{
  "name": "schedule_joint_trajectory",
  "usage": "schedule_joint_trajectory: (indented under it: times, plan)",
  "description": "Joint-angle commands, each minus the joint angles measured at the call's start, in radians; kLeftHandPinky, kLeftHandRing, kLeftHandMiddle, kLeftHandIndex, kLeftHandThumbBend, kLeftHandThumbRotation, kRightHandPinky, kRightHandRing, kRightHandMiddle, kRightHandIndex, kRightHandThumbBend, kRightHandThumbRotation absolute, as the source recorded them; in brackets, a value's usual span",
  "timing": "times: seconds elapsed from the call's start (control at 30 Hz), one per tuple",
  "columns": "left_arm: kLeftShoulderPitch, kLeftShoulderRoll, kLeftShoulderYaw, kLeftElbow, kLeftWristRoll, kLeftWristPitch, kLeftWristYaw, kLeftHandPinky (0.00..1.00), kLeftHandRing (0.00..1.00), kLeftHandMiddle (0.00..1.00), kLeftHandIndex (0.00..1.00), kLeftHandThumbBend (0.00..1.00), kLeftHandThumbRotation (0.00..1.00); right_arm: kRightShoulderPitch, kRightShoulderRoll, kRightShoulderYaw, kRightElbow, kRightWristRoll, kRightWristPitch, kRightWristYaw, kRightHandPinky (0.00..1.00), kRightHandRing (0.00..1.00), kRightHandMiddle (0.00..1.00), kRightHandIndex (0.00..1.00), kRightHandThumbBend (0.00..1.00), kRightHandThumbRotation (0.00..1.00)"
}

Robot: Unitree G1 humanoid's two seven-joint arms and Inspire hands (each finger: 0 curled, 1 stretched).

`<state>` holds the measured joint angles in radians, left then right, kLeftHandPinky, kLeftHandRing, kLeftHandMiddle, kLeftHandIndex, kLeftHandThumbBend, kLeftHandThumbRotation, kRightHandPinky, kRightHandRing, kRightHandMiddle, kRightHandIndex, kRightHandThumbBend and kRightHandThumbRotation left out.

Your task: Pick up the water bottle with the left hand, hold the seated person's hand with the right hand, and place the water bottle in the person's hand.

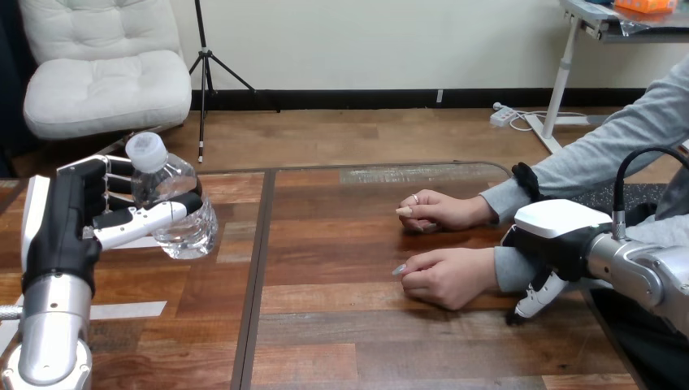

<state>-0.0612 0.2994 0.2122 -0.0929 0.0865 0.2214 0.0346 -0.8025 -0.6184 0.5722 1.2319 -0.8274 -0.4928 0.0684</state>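
Note:
A clear plastic water bottle (175,213) with a white cap is held well above the table's left part. My left hand (65,219) is shut on it, thumb across its front and fingers behind it. The person's two hands rest on the table at centre right, loosely curled: the farther one (443,211) and the nearer one (447,276). My right hand (561,236) is at the right edge, right beside the nearer hand's grey-sleeved wrist (508,268). Its fingers (532,301) hang down toward the tabletop and are not wrapped round the wrist.
The wooden table (366,341) has a dark seam (258,268) running front to back between the bottle and the person's hands. White tape strips (126,309) lie on its left part. A pale plank (406,173) lies near the far edge.

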Motion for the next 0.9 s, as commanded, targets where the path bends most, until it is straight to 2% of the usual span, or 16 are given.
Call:
schedule_joint_trajectory:
  times: [0.0, 0.5, 0.87]
  plan:
    - [-0.043, 0.003, 0.008, -0.066, -0.005, -0.033, 0.001, 0.31, 0.36, 0.4, 0.43, 0.7, 0.0, -0.068, 0.028, 0.004, 0.011, 0.002, 0.008, -0.033, 0.51, 0.55, 0.57, 0.58, 0.78, 0.37]
    - [-0.041, 0.001, 0.007, -0.068, -0.005, -0.031, 0.004, 0.31, 0.36, 0.4, 0.43, 0.71, 0.0, -0.077, 0.039, 0.003, 0.01, 0.009, 0.034, -0.043, 0.45, 0.53, 0.56, 0.59, 0.82, 0.51]
    - [-0.039, 0.002, 0.007, -0.064, -0.006, -0.036, 0.004, 0.32, 0.36, 0.4, 0.43, 0.71, 0.0, -0.081, 0.043, 0.003, 0.01, 0.009, 0.043, -0.052, 0.42, 0.49, 0.54, 0.58, 0.83, 0.47]
